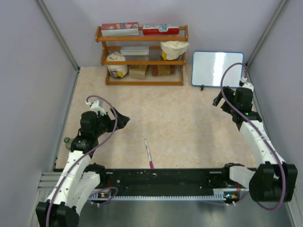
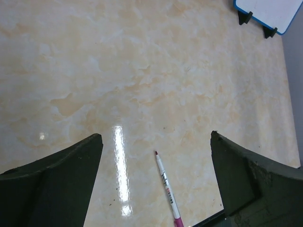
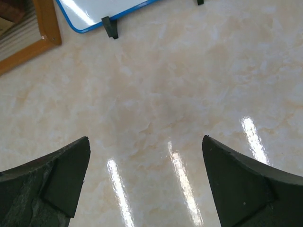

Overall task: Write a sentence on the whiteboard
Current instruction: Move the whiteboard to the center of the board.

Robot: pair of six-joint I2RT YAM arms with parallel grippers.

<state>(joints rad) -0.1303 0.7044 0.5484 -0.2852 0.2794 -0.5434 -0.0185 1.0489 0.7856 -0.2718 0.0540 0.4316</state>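
Pen [image 1: 148,153] with a pink end lies on the table [image 1: 180,123] close to the arm bases. Farther, the left gripper [image 1: 122,121] hangs wide open and holds nothing; the right gripper [image 1: 219,100] also, spread and empty. At the far right the whiteboard [image 1: 218,69] stands on its feet beside the wooden shelf [image 1: 142,56].

The left end effector [image 1: 119,122] hovers near the tabletop's [image 1: 180,118] left edge, jaws wide and empty. The right end effector [image 1: 219,100], equally wide, hangs near the far right corner.
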